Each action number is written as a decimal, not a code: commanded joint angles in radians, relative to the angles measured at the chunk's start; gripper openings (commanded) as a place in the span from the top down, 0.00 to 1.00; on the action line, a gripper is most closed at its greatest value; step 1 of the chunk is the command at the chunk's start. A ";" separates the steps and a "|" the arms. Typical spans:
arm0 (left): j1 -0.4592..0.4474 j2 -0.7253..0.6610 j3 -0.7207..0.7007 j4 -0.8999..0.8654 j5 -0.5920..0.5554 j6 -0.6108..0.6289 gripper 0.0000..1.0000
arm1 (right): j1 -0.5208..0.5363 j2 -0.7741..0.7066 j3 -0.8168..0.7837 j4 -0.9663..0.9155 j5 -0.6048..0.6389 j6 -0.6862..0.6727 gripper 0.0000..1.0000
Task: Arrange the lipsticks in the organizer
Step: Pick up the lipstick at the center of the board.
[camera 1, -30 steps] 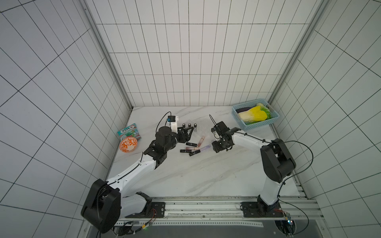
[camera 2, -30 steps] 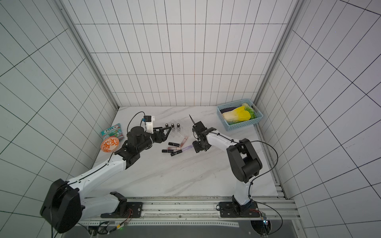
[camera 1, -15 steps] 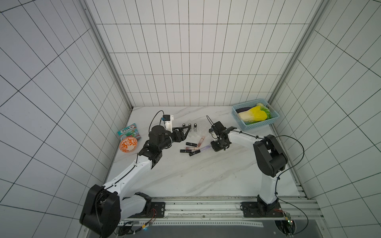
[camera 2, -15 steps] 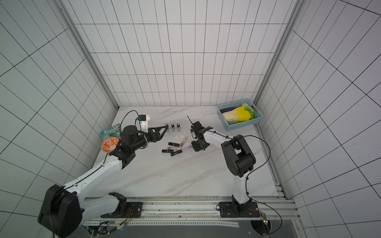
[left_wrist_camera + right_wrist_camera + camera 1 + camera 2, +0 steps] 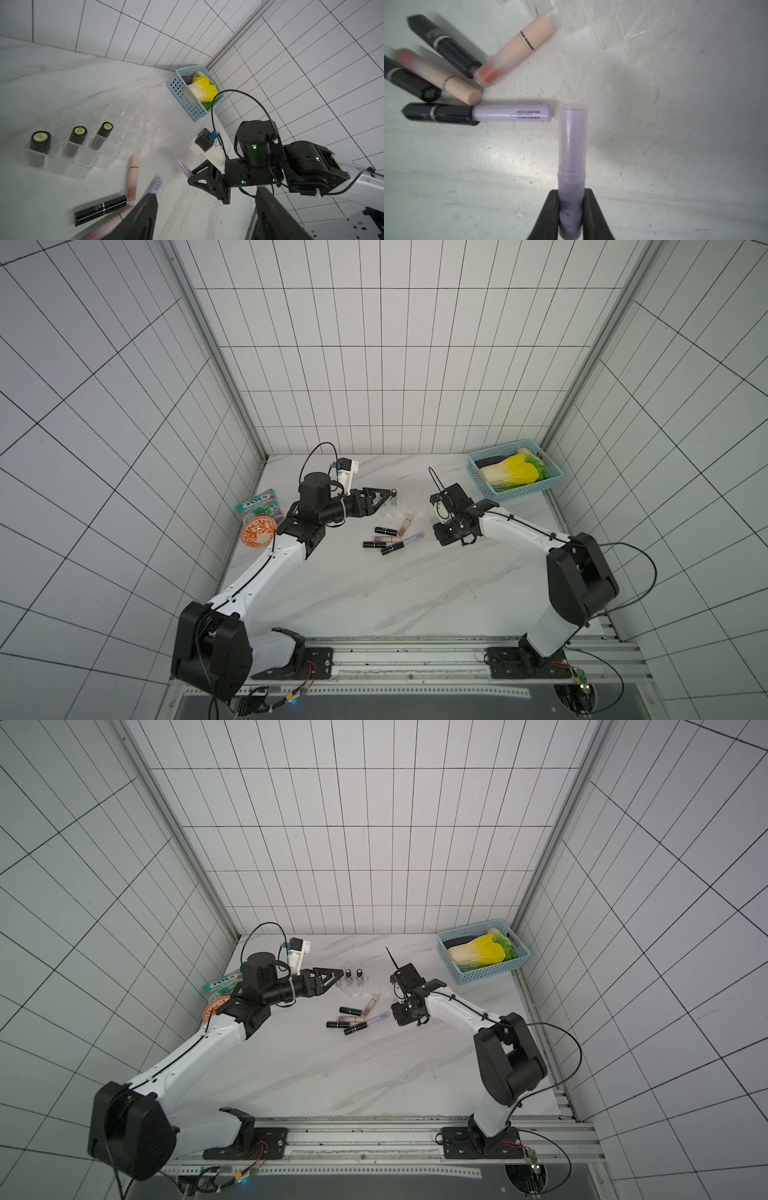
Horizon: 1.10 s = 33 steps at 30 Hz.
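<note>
Table [image 5: 395,593]: white marble, tiled walls on three sides. Organizer [image 5: 116,133]: clear stepped holder toward the back of the table, between the two arms, hard to make out against the marble. Black lipsticks [image 5: 78,135]: three, upright in adjoining slots of one organizer row, caps up. Loose lipsticks [image 5: 384,539]: six in a cluster on the table just in front of the organizer, all lying flat, three black, two pale pink, one lavender [image 5: 512,113]; that lavender one end to end with a black one in the right wrist view. Held lavender lipstick [image 5: 572,145]: clamped by one end in the right gripper [image 5: 571,209], the rest projecting past the fingertips, far end near the lying lavender tube but apart from it, on the cluster's basket side; contact with the table not discernible. Right gripper: clenched on that tube. Left gripper [image 5: 382,501]: released, fingers spread wide, held well above the table, clear of the organizer and the upright black tubes. Light-blue perforated basket [image 5: 523,491]: back corner on the right arm's side, containing a yellow-green cabbage [image 5: 509,472]. Snack packet [image 5: 259,506] and orange-patterned round dish [image 5: 257,531]: at the table's edge beside the left arm, overlapping in both top views.
</note>
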<state>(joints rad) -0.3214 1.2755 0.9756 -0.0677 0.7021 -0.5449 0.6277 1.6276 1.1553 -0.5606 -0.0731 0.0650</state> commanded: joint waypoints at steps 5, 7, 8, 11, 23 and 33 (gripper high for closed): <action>-0.001 0.053 0.044 -0.093 0.276 0.004 0.25 | 0.067 -0.237 -0.030 -0.007 -0.103 0.034 0.84; -0.015 0.097 0.050 -0.094 0.322 0.006 0.27 | 0.089 -0.257 -0.024 -0.009 -0.115 0.041 0.85; -0.019 0.103 0.051 -0.095 0.329 0.008 0.28 | 0.102 -0.274 -0.021 -0.009 -0.131 0.046 0.85; -0.042 0.136 0.065 -0.115 0.343 0.028 0.31 | 0.119 -0.301 -0.015 0.000 -0.167 0.062 0.85; -0.177 0.250 0.115 0.040 0.233 -0.050 0.40 | 0.148 -0.360 -0.015 0.093 -0.418 0.118 0.86; -0.152 0.190 0.091 0.058 0.186 -0.061 0.52 | 0.148 -0.356 -0.032 0.090 -0.434 0.116 0.87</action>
<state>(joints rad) -0.4847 1.5032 1.0706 -0.0547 0.9150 -0.6025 0.7727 1.2823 1.1465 -0.4873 -0.4847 0.1738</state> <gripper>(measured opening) 0.490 0.196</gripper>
